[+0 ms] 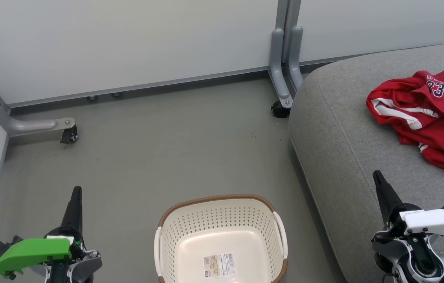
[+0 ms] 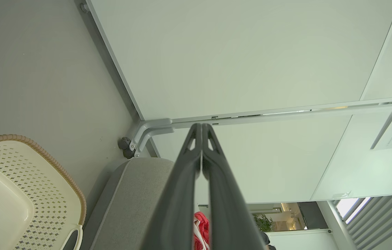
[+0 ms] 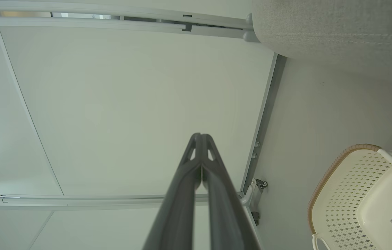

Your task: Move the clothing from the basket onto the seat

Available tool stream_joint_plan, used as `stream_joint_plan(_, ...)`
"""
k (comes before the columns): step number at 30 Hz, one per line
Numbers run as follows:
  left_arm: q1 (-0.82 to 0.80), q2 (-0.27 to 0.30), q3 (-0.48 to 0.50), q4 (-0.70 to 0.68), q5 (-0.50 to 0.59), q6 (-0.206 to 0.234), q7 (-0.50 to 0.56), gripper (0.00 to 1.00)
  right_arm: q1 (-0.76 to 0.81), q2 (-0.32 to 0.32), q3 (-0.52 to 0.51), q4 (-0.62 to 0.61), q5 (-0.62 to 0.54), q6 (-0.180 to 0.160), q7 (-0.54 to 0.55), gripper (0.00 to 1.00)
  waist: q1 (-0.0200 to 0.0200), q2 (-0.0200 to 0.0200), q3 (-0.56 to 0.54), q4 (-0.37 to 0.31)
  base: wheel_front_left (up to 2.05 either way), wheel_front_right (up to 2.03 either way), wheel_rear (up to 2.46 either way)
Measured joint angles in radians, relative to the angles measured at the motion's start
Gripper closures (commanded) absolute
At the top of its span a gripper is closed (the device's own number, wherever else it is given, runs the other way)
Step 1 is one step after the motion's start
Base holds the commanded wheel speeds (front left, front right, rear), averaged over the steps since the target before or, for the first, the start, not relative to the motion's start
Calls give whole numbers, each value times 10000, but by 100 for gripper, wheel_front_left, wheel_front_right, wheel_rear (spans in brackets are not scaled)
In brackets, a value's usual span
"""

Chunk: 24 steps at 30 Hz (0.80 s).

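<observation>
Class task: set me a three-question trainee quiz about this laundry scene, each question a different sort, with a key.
1. True or false: the basket holds the red clothing.
2. The clothing lies on: A) the floor, B) the grey seat, C) the basket rim.
3. Fill in: the left claw and the right claw are both ____.
Key: 1 false; 2 B; 3 shut.
</observation>
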Motion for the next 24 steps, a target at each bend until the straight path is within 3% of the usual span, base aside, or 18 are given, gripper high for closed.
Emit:
stream_joint_plan(13,-237,-13,132,140,-836,-42,253,100,-168,15,-173,84,901,0,263,100,0,0,97,5,0,0,0)
stream_joint_plan(24,-257,-33,192,144,-849,-44,293,100,-202,44,-221,88,913,0,291,100,0,0,97,5,0,0,0)
